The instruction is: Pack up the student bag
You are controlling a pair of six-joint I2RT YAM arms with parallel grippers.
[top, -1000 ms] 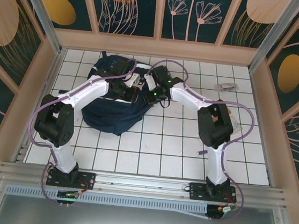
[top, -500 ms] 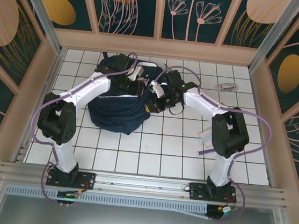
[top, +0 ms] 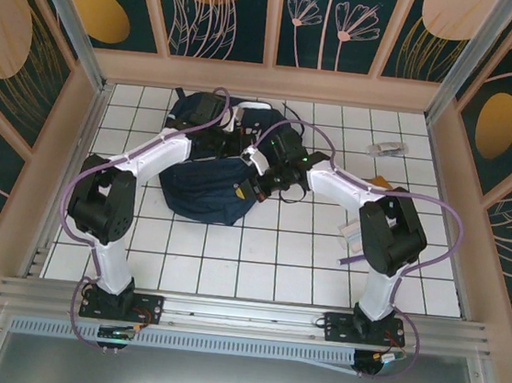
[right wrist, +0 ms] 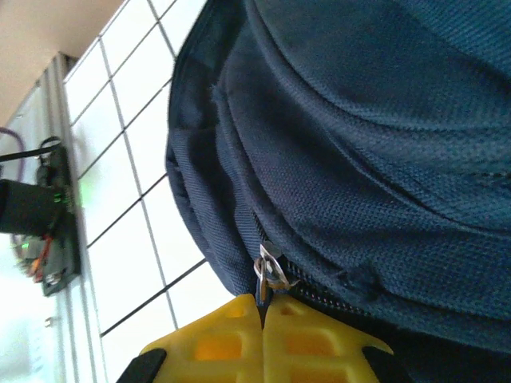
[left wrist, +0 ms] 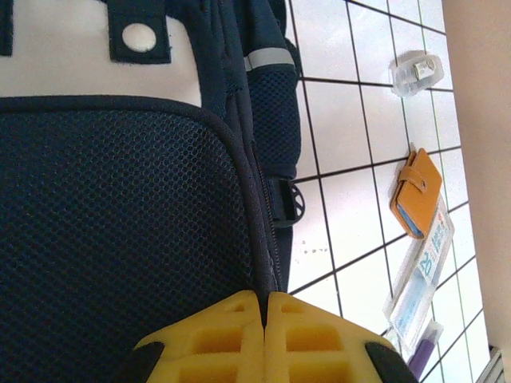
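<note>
**Student bag (top: pixel 195 194) on the white gridded table (top: pixel 258 256), held at both ends.**
We see the navy woven bag slumped just left of centre. The yellow left gripper (left wrist: pixel 265 297) is clenched on its zip seam, beside honeycomb mesh padding (left wrist: pixel 120 223). The right gripper (right wrist: pixel 262 300) pinches the metal zip pull (right wrist: pixel 268 270).

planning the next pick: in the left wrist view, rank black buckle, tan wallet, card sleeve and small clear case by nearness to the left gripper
From the left gripper:
1. black buckle, just ahead, on the side of the student bag.
2. card sleeve, out to the right.
3. tan wallet, touching the sleeve's top end.
4. small clear case, far upper right.
</note>
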